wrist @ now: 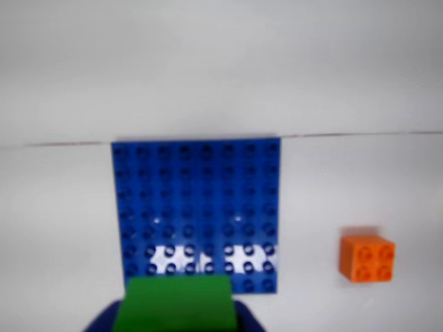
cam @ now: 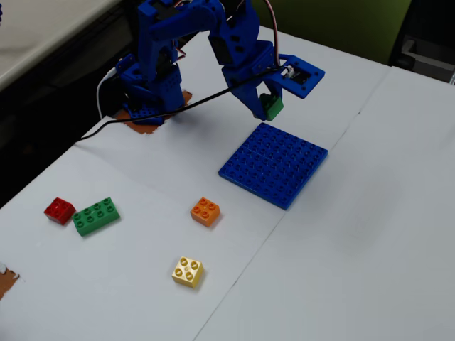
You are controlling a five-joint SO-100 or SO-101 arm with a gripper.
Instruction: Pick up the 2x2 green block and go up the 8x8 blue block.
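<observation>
Your jaws are pinching the green block, which hangs clear of the desk in the fixed view; in the wrist view the block fills the bottom edge, so the hold looks square and the brick level, which is what you want for pressing studs together.

Just below and ahead of the jaws lies the blue plate, flat on the desk; the wrist view shows its near edge right beyond the block, so you are judged to be over the plate's border, not yet over its middle; the block is not touching it.

Farther out from the jaws, the orange brick sits apart from the plate; beyond it lie the yellow brick, the long green brick and the red brick, all well clear of your path.

The pick looks done; what remains is carrying forward and lowering; a tilted release could leave the block unseated.
</observation>
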